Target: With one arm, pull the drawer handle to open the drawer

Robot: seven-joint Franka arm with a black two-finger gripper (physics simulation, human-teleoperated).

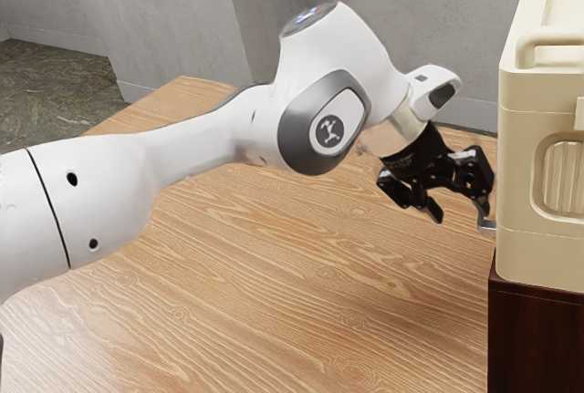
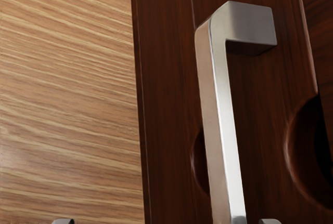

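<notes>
One black two-finger gripper (image 1: pixel 460 212) gapes wide, empty; alignment seems the step; the angular silver metal handle (image 2: pixel 219 130) juts from a dark-brown wooden front (image 2: pixel 166 89) before it; next, centre, clamp, pull.

Silver handle (image 2: pixel 223 120) on dk. brown drawer front (image 2: pixel 169 89), w/ lt. wood table (image 2: pixel 67 99) beside.

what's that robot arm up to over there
I'm a single arm reaching over the table to pull a drawer open by its metal handle. My gripper is right by the handle with its fingers apart, so I don't have hold of it. The handle stands out from a dark wood front; I can't tell for sure whether the drawer is fully shut.
</notes>
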